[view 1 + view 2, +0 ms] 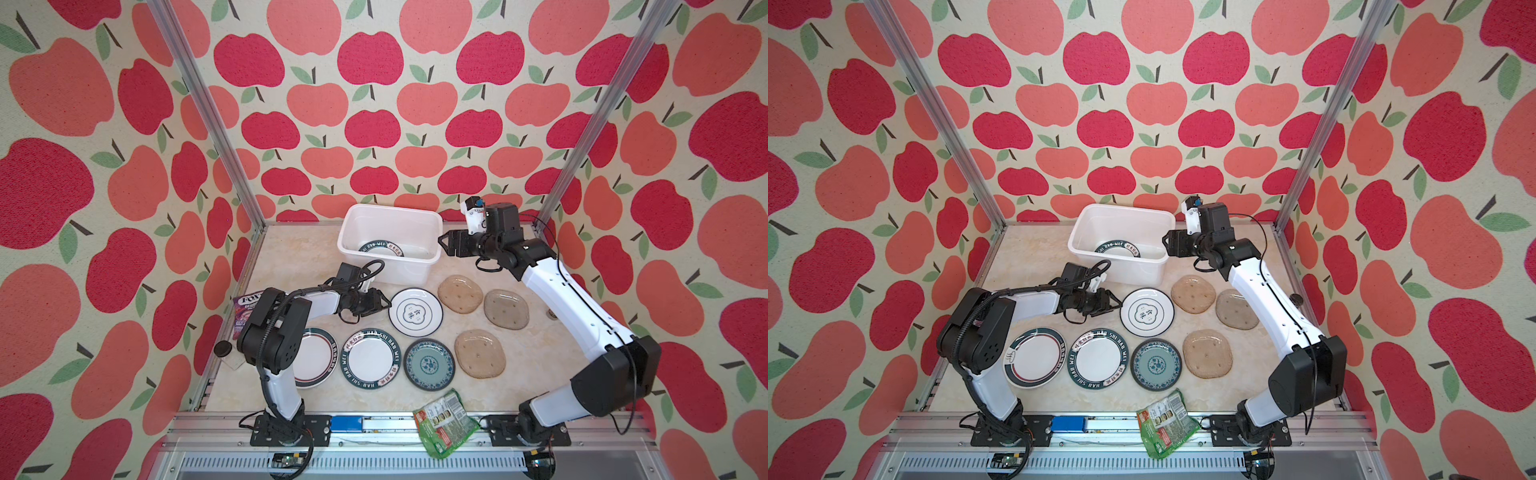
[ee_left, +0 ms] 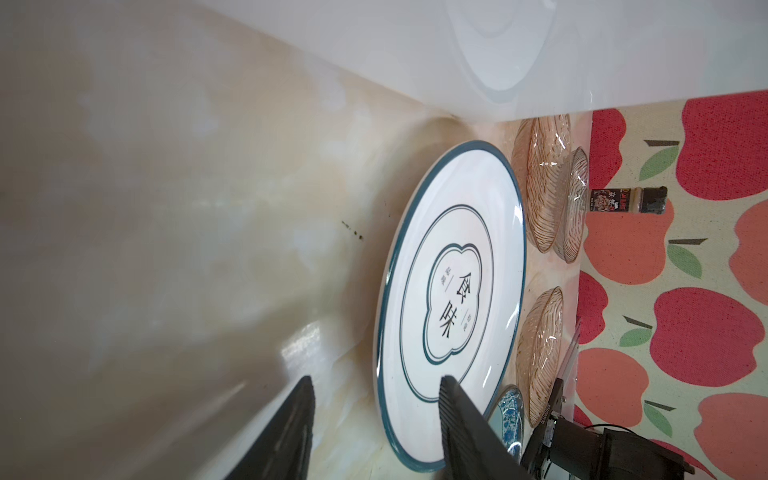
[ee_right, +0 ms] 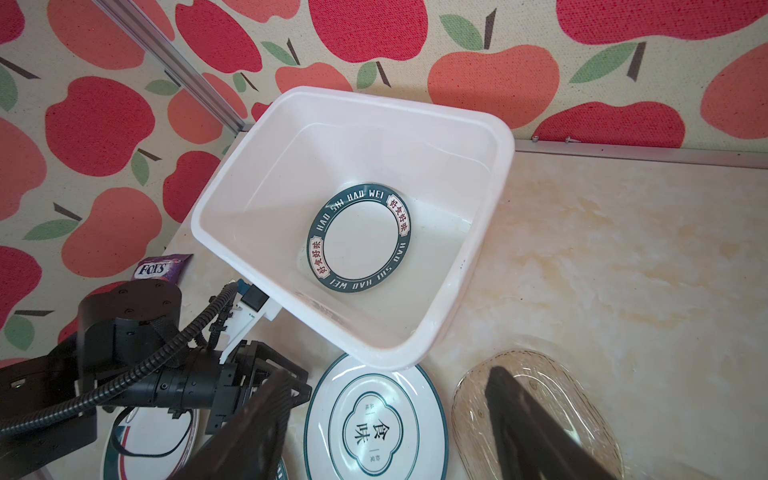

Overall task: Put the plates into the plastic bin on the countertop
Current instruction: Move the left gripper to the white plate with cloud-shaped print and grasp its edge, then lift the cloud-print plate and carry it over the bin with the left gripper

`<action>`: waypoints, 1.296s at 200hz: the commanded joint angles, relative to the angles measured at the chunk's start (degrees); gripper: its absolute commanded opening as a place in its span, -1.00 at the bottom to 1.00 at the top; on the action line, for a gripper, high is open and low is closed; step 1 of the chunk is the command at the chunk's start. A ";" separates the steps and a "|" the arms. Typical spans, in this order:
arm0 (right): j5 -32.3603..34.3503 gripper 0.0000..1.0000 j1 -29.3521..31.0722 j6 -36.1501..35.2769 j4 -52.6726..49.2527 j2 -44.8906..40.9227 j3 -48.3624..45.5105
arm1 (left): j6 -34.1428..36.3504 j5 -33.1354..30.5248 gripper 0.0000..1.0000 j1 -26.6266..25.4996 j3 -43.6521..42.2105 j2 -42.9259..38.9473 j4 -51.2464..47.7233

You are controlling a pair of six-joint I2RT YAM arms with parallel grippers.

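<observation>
Left jaws are apart and hold nothing. They sit at the left rim of the white plate with the blue ring (image 1: 415, 311). One finger (image 2: 457, 419) is over the rim, and the other finger (image 2: 291, 424) is down by the surface (image 1: 291, 257). I cannot tell if they touch the plate. That plate lies flat in the middle of the surface, just in front of the plastic bin (image 1: 386, 272). The bin stands at the back edge. One round plate with a dark green rim (image 3: 359, 239) lies flat inside it. The right jaws are wide apart and empty, up beside the bin's right wall. Three brown glass plates (image 1: 460, 294) lie toward the right edge. Three more round plates (image 1: 371, 364) lie in a row near the front edge.
</observation>
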 commanded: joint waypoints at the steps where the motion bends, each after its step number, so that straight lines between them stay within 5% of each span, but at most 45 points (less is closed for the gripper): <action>1: -0.23 0.54 -0.46 0.54 1.00 -1.96 -1.35 | 1.53 0.92 -0.02 -1.19 3.26 2.35 -0.07; 80: 0.32 0.55 -1.57 0.54 1.45 -2.50 -3.88 | 1.42 0.68 -0.31 -1.95 6.27 7.57 -2.47; 131: 0.48 0.56 -2.04 0.55 1.72 -2.52 -4.44 | 0.05 2.15 -0.67 -1.47 5.92 8.72 -0.58; 150: 0.45 0.56 -2.00 0.80 1.80 -2.68 -4.58 | -0.46 3.32 -1.00 -1.09 5.54 8.35 0.03; 208: -1.05 0.56 -3.12 2.34 3.44 -2.79 -5.50 | -4.31 14.76 -1.00 1.97 2.02 0.99 4.63; 259: -1.37 0.56 -4.56 3.26 3.43 -2.43 -4.65 | 0.10 22.07 -1.00 1.13 3.35 -10.40 -9.51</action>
